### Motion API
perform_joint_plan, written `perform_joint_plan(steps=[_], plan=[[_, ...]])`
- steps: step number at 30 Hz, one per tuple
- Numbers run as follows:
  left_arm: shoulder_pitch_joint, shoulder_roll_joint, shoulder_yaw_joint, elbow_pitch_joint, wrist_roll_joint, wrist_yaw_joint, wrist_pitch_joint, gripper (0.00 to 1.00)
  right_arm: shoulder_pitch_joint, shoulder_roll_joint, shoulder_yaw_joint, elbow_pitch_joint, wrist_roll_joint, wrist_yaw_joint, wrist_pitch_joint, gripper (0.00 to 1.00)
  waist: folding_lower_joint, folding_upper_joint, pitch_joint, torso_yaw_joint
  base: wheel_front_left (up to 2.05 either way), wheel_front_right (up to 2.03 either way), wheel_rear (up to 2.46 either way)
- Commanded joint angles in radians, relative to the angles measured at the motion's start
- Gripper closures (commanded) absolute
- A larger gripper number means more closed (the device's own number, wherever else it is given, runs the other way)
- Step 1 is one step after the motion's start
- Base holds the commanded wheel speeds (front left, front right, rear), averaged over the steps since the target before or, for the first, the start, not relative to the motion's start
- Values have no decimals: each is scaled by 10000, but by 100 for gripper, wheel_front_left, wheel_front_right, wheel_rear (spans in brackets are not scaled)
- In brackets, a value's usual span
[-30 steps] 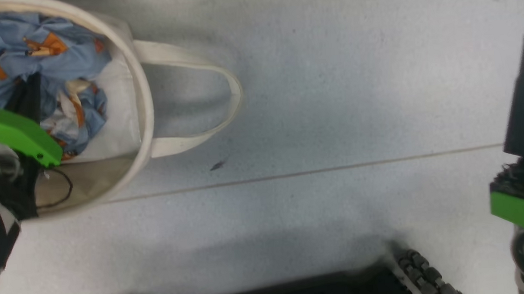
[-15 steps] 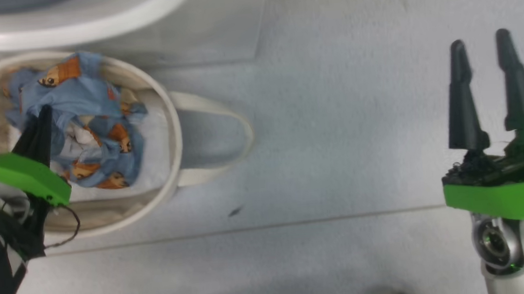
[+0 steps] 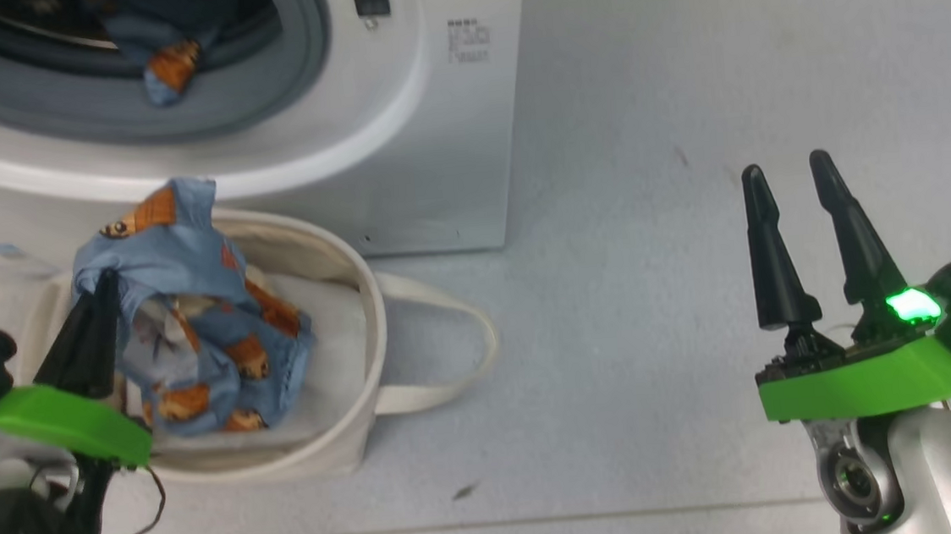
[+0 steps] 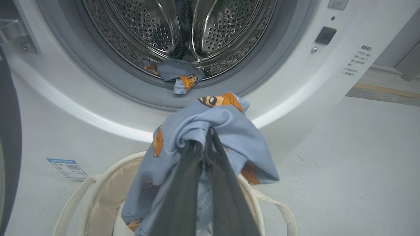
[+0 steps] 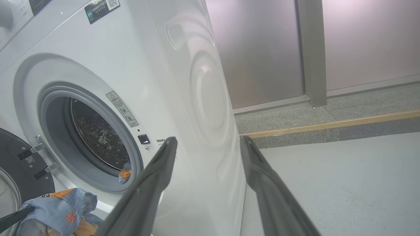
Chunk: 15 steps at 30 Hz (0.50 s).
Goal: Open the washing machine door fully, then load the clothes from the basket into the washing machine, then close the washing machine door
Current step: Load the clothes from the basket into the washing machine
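1. The left gripper point(image 4: 207, 137) is clamped shut on the clothes point(image 4: 216, 114), a light blue piece bunched over its fingertips.
2. The piece hangs down into the basket point(image 3: 364, 310), just before the washing machine point(image 3: 431, 135).
3. A second piece point(image 3: 167, 66) lies in the machine's mouth.
4. The right gripper point(image 3: 786, 166) stands wide and empty, well apart, over the floor point(image 3: 659, 329).

The pale grey floor point(image 3: 659, 329) bore the white washer point(image 3: 431, 135) and, just before it, the cream basket point(image 3: 371, 326). A small dark speck point(image 3: 463, 492) lay near the basket.
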Motion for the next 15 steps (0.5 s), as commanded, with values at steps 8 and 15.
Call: perform_joint_plan(steps=[8, 15], plan=[[927, 581, 1717, -1787, 1347, 247, -129, 100, 339, -52, 179, 35, 366, 10, -39, 0, 2, -1, -1495, 202, 0, 0, 0], [1159, 779, 1816, -2784, 1616, 885, 65, 100, 565, -202, 207, 178, 617, 10, -2, 0, 2, -1, -2045, 227, 0, 0, 0]])
